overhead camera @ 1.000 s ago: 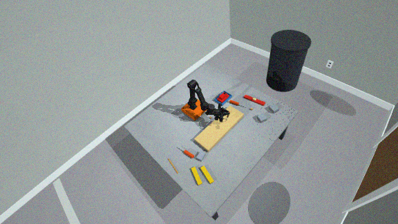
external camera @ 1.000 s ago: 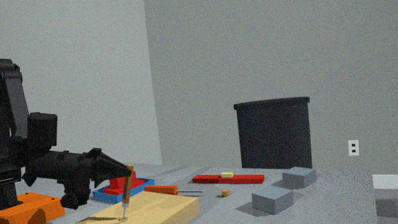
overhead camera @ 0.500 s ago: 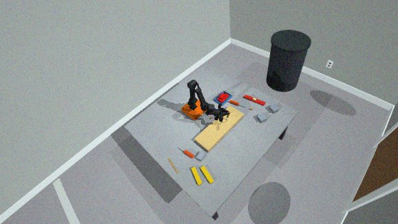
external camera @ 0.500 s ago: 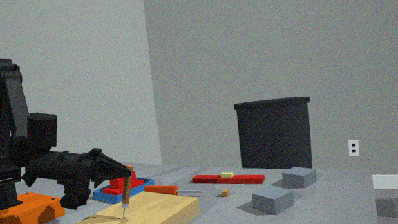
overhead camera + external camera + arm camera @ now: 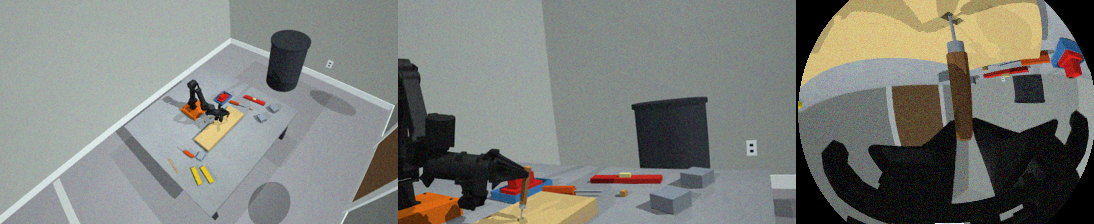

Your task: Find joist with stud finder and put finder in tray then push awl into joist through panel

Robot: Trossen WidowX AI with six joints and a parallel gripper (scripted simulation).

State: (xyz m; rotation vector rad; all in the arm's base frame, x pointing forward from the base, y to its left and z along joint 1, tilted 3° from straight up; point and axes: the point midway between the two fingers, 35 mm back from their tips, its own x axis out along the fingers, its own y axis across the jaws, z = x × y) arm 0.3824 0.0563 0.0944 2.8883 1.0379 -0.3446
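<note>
Awl near upright, push has to go straight down

So the hand (image 5: 226,113) (image 5: 526,173) (image 5: 962,123) is pinching the awl (image 5: 525,190) (image 5: 960,90) by its wooden handle. Shaft points down, tip at the panel (image 5: 221,128) (image 5: 571,204) (image 5: 1006,30), handle leaning slightly. I'd square that up, then press along the shaft.

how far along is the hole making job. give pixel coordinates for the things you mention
Done: the red stud finder (image 5: 224,96) (image 5: 517,184) (image 5: 1071,63) sits in the blue tray (image 5: 216,100) (image 5: 501,198) (image 5: 1066,46).
In hand: the gripper (image 5: 226,114) (image 5: 526,173) (image 5: 962,123) grips the awl (image 5: 524,191) (image 5: 960,90), tip at the panel (image 5: 215,134) (image 5: 564,204) (image 5: 1006,30).
Left: apparently finishing the push; depth and joist contact can't be seen.
</note>
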